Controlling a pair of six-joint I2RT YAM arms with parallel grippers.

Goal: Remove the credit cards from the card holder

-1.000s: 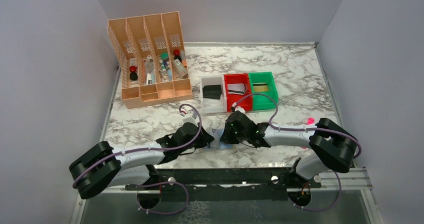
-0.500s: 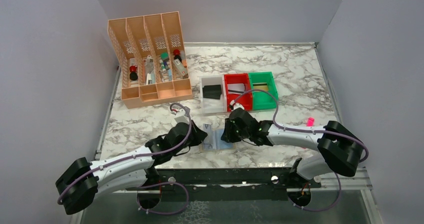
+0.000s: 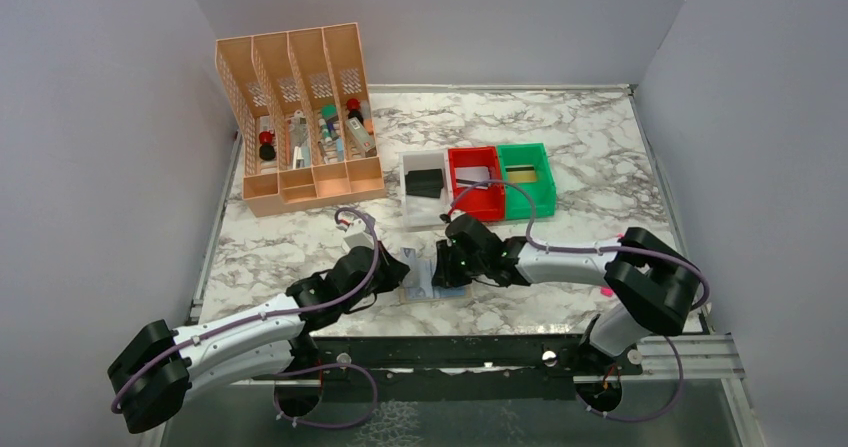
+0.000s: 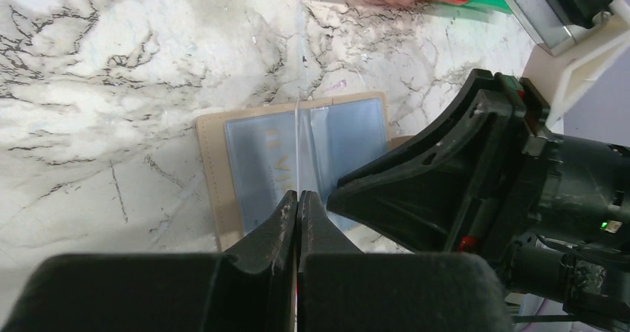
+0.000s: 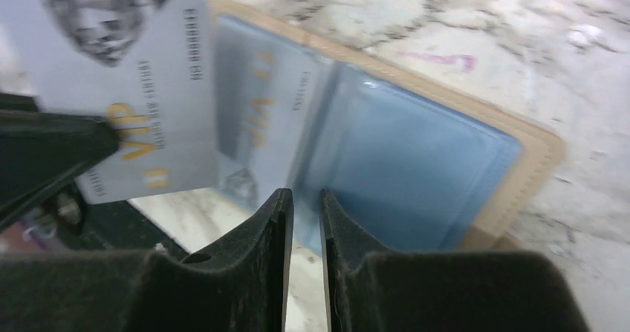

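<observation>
The tan card holder [image 3: 428,285] lies open on the marble, pale blue lining up. It also shows in the left wrist view [image 4: 249,165] and the right wrist view [image 5: 416,165]. My left gripper [image 3: 397,273] is shut on a silvery grey credit card [image 5: 137,87] printed VIP and holds it just left of the holder; in its own view that card [image 4: 297,142] is edge-on. Another card [image 5: 256,120] sits in the holder's left pocket. My right gripper [image 3: 443,269] is over the holder's right half, its jaws almost together with nothing between them [image 5: 304,198].
White [image 3: 409,199], red [image 3: 488,207] and green [image 3: 545,195] bins stand behind the holder; the white one holds a black card [image 3: 425,182] and the red one a grey card [image 3: 472,176]. The tall orange organiser [image 3: 300,117] is at the back left.
My left gripper has drawn back to the left with the silvery card, which now stands free of the holder. My right gripper has stayed over the holder.
</observation>
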